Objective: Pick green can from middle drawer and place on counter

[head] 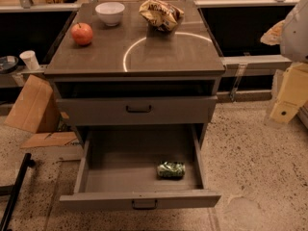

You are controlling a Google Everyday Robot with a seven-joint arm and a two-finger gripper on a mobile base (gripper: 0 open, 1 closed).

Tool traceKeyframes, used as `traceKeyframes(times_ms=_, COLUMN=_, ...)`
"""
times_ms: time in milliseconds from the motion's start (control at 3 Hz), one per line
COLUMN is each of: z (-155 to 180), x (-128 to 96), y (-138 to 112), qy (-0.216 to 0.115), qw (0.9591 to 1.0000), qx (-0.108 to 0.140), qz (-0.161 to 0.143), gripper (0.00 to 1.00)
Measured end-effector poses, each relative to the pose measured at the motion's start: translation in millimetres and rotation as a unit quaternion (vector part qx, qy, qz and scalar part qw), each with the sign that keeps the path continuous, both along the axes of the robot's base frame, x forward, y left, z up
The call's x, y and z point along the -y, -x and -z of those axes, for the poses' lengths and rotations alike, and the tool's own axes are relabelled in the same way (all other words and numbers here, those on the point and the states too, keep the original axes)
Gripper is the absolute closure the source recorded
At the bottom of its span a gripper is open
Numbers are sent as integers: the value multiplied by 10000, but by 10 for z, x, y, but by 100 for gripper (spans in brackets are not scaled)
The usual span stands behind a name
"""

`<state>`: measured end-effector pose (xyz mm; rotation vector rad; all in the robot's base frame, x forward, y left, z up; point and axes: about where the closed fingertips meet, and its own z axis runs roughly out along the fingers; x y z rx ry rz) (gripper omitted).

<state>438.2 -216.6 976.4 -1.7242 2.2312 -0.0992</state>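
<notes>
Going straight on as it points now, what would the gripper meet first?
Likely the speckled floor: the gripper, at the right edge, points down, well right of the green can. Depth is unclear.

Dim, warm-toned light fills the scene. The tabletop [96,57] is darker than the floor, with a pale sheen across it, and its white circle line [125,59] glares most along the left arc. Below the tabletop, the recess [134,89] above the closed drawer lies in deep shadow, and the open middle drawer [120,177] turns murky toward its back. Right of the tabletop, the gripper [285,105] shows pale yellow at the frame edge. Beside the tabletop, the openings [240,28] are nearly black.
</notes>
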Motion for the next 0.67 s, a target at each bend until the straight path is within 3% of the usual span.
traceKeyframes(times_ms=667, z=149, x=13, y=-36, qy=-74, qw=9999, qx=-49, qz=-116, gripper=0)
